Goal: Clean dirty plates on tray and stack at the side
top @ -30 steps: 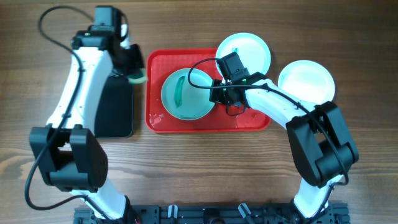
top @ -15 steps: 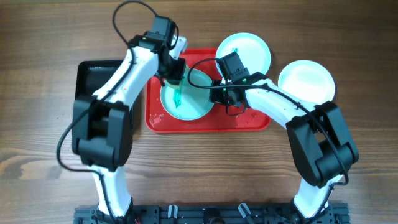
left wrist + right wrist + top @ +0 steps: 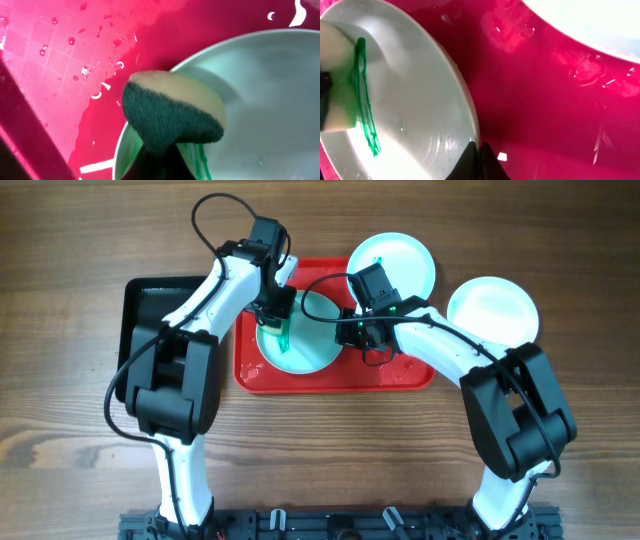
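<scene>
A pale aqua plate [image 3: 305, 340] with a green smear [image 3: 285, 338] lies on the wet red tray [image 3: 400, 375]. My left gripper [image 3: 277, 306] is shut on a sponge [image 3: 172, 112], tan on top and dark green below, and presses it on the plate's upper left part [image 3: 260, 100] above the smear. My right gripper [image 3: 350, 330] is shut on the plate's right rim [image 3: 470, 120]. A second aqua plate [image 3: 392, 262] lies at the tray's far right corner, partly off it. A white plate [image 3: 492, 310] lies on the table to the right.
A black tray [image 3: 150, 305] lies left of the red tray, partly under my left arm. Water drops and puddles cover the red tray's floor [image 3: 60, 55]. Wooden table [image 3: 60, 380] all around.
My left arm swung right from over the black tray to the aqua plate, then lowered the sponge onto it. The right gripper and the plates have not moved.
</scene>
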Controlling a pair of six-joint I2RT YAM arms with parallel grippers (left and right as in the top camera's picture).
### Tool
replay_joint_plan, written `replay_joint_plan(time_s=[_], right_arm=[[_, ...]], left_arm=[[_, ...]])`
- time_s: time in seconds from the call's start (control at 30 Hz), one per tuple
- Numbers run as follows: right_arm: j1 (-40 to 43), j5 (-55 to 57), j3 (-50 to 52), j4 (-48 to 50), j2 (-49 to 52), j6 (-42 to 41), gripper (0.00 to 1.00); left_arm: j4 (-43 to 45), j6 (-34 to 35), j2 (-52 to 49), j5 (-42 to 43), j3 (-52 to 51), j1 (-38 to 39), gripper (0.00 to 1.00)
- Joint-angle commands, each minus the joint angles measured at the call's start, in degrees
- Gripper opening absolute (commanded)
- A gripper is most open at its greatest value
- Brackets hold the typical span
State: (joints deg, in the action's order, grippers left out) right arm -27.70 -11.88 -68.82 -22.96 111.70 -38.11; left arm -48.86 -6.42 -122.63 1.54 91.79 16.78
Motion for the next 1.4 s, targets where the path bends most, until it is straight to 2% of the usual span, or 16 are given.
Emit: replay_joint_plan(time_s=[0.0, 0.07, 0.17, 0.3, 0.47, 0.53, 0.67, 0.73, 0.83, 0.97, 1.1, 1.23, 1.33, 1.37], right_arm=[[0.02, -1.27, -1.36, 0.48, 0.94, 0.5, 0.04], [0.02, -1.27, -1.36, 0.52, 0.94, 0.5, 0.04], [0.02, -1.49, -1.36, 0.68, 0.94, 0.59, 0.04], [0.02, -1.49, -1.36, 0.68, 0.94, 0.59, 0.04], [0.02, -1.49, -1.36, 0.68, 0.94, 0.61, 0.04], [0.02, -1.49, -1.36, 0.68, 0.94, 0.61, 0.04], [0.02, -1.53, -1.36, 0.66, 0.94, 0.61, 0.05], [0.02, -1.62, -1.36, 0.66, 0.94, 0.61, 0.04], [0.02, -1.68, -1.36, 0.66, 0.94, 0.63, 0.05], [0.02, -1.68, -1.36, 0.7, 0.94, 0.59, 0.04], [0.02, -1.68, -1.36, 0.68, 0.94, 0.61, 0.04], [0.02, -1.68, -1.36, 0.7, 0.94, 0.66, 0.04], [0.02, -1.68, -1.36, 0.79, 0.94, 0.66, 0.04], [0.02, -1.68, -1.36, 0.81, 0.94, 0.63, 0.05]], left_arm=[[0.68, -0.87, -3.96, -1.95, 0.04, 0.11, 0.04], [0.66, -0.9, -4.48, 0.0, 0.04, 0.28, 0.04], [0.42, -1.11, -4.52, 7.96, 0.04, 0.55, 0.04], [-3.3, -7.34, -4.52, 22.45, 0.04, 0.55, 0.04], [-10.29, -11.76, -4.52, 24.59, 0.04, 0.55, 0.04], [-13.84, -14.38, -4.52, 23.74, 0.04, 0.48, 0.04], [-15.89, -12.07, -4.52, 12.68, 0.04, 0.44, 0.04], [-14.95, -7.54, -4.52, 4.68, 0.04, 0.44, 0.04], [-11.28, 3.08, -4.52, -8.74, 0.04, 0.5, 0.04], [-4.76, 13.05, -4.52, -17.09, 0.04, 0.76, 0.04], [0.96, 17.33, -4.52, -17.7, 0.04, 1.22, 0.04], [5.9, 17.59, -4.52, -17.27, 0.04, 2.89, 0.04], [7.58, 16.04, -4.52, -12.39, 0.04, 4.15, 0.04], [7.82, 13.2, -4.52, -7.89, 0.04, 4.7, 0.04]])
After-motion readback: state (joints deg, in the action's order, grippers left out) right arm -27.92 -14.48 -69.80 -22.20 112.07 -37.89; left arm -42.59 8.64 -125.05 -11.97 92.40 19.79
